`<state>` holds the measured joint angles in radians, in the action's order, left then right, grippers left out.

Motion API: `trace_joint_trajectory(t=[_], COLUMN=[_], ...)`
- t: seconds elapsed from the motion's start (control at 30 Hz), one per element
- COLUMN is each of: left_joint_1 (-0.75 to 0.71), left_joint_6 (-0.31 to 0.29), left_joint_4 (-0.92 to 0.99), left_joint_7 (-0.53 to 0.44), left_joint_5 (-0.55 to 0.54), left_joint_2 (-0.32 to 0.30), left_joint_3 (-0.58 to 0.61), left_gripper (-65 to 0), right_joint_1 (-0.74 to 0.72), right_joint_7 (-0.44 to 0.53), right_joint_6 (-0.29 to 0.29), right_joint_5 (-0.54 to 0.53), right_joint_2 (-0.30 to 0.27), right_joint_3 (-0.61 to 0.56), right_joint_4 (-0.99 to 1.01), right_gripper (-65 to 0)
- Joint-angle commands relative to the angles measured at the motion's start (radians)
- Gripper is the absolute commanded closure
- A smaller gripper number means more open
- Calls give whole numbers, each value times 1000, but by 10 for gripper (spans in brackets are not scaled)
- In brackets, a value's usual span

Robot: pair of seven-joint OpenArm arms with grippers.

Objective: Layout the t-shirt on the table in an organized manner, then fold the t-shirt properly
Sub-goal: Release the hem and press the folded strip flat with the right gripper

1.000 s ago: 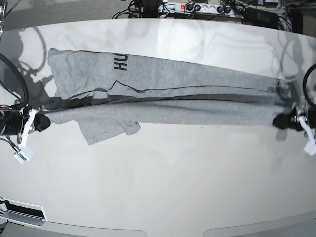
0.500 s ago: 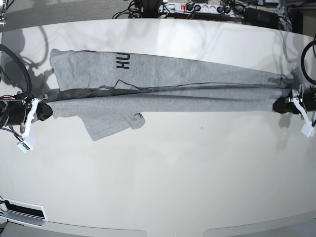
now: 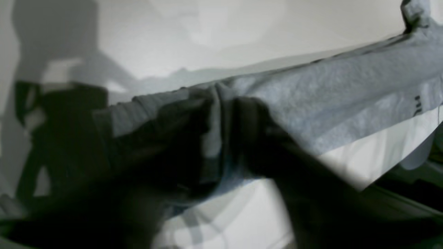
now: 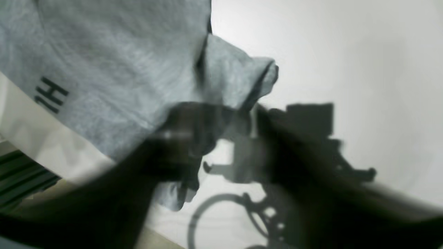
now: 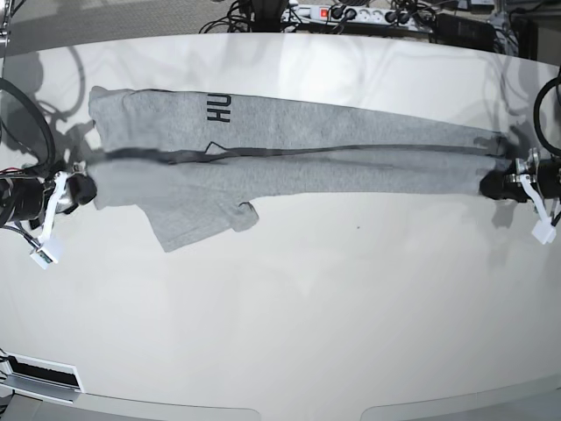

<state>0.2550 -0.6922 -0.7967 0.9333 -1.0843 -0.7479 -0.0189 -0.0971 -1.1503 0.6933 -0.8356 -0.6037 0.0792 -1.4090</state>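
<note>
Since the earlier frames the near fold of the shirt [image 5: 289, 171] has dropped toward the table [image 5: 289, 333]; the taut dark crease between the arms has slackened and moved slightly back.

The shirt lies stretched lengthwise across the far half of the table, doubled over, black lettering [image 5: 216, 109] facing up near the end by the right arm. One sleeve [image 5: 197, 224] sticks out toward the near side, unfolded.

The left gripper [image 5: 495, 186] sits at one end of the cloth, the right gripper [image 5: 85, 187] at the other. Both wrist views are blurred. In each, the fingers look spread, with cloth bunched between or against them; whether the cloth is clamped or freed cannot be told.

Judgement: holding both ends kept the fold line straight while the layer was laid over. The grippers appear to be at the point of release. The stray sleeve needs tucking before the next fold.
</note>
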Motion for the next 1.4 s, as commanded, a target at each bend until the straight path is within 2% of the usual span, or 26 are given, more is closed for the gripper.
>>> trace_joint_trajectory(t=[0.0, 0.03, 0.1, 0.17, 0.2, 0.3, 0.43, 0.5, 0.67, 0.77, 0.87, 1.07, 1.1, 1.13, 1.2, 1.27, 1.37], left_joint_1=[19, 19, 19, 19, 19, 19, 20, 19, 19, 19, 20, 19, 20, 20, 20, 20, 20], left_joint_6=[-6, -6, -6, -6, -6, -6, -6, -6, -6, -6, -6, -6, -6, -6, -6, -6, -6], left_joint_4=[-10, -10, -10, -10, -10, -10, -10, -10, -10, -10, -10, -10, -10, -10, -10, -10, -10], left_joint_7=[-14, -21, -37, -54, -63, -96, -104, -103, -102, -103, -103, -103, -103, -104, -113, -126, -126], left_joint_5=[-21, -21, -21, -21, -21, -20, -21, -20, -20, -21, -28, -29, -29, -29, -28, -28, -29], left_joint_2=[-25, -24, -22, -16, -13, -4, 2, 3, 2, 3, 3, 3, 3, 3, 3, 3, 3], left_joint_3=[-8, -8, -8, -8, -8, -8, -8, -8, -8, -8, -8, -8, -8, -8, -8, -8, -8], left_gripper=[-362, -380, -376, -376, -376, -376, -376, -376, -376, -376, -376, -376, -376, -376, -376, -376, -376], right_joint_1=[-32, -41, -60, -64, -64, -64, -64, -64, -83, -121, -168, -219, -222, -222, -232, -245, -257], right_joint_7=[47, 85, 175, 241, 264, 264, 264, 297, 428, 452, 482, 469, 466, 458, 437, 397, 291], right_joint_6=[5, -14, -109, -183, -201, -203, -221, -231, -330, -340, -318, -176, -137, -89, 5, 5, 5], right_joint_5=[21, 66, 139, 139, 125, 125, 170, 215, 373, 401, 378, 357, 352, 335, 285, 229, 155], right_joint_2=[-26, -26, -26, -24, -18, 40, 158, 212, 314, 350, 367, 408, 411, 413, 409, 402, 386], right_joint_3=[8, 8, 8, 8, 8, 8, 8, 8, 8, 8, 8, 7, 6, 6, 6, 6, 6], right_joint_4=[-16, -16, -16, -16, -16, -16, 14, 52, 198, 314, 432, 521, 521, 521, 520, 509, 454], right_gripper=[-471, -492, -493, -493, -493, -493, -493, -493, -493, -493, -493, -479, -434, -364, -186, -5, 0])
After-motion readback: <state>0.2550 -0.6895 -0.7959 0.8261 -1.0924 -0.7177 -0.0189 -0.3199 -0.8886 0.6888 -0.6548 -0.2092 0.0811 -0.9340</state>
